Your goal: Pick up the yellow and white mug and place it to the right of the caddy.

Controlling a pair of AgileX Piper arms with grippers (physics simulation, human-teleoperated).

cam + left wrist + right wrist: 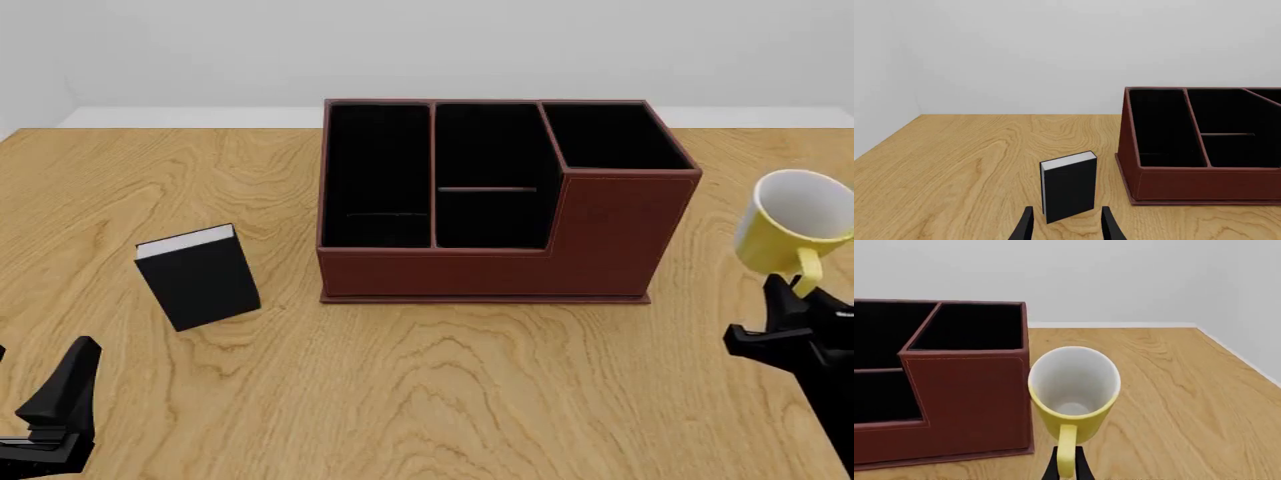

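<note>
One small ceramic vessel is the subject here: the yellow and white mug (798, 228), held off the wooden table (441, 390) just to the right of the caddy (489, 205), beside that box's taller end section. The right gripper (787, 300) is clenched on the mug's yellow loop handle (1066, 452); in the right wrist view the dark fingers (1081, 467) pinch the loop from both sides, and the mug tilts so its white interior faces the camera. Whether the base touches the table cannot be told from these views; the front view suggests it hangs clear.

Handling, as a judgement: the mug looks rigid, light for its size, glazed and therefore slippery, and liable to chip if dropped or knocked against the caddy's wall. The handle is a narrow hold, so the body can swing or rotate about the pinch; a grasp across the rim and wall would likely resist turning better, but the present hold serves if motion stays slow. It should be righted and lowered gently, base first, near but apart from the caddy.

The left gripper (1066, 227) is released, jaws spread, near a small black book (1069, 186) that stands upright well to the left of the caddy.
</note>
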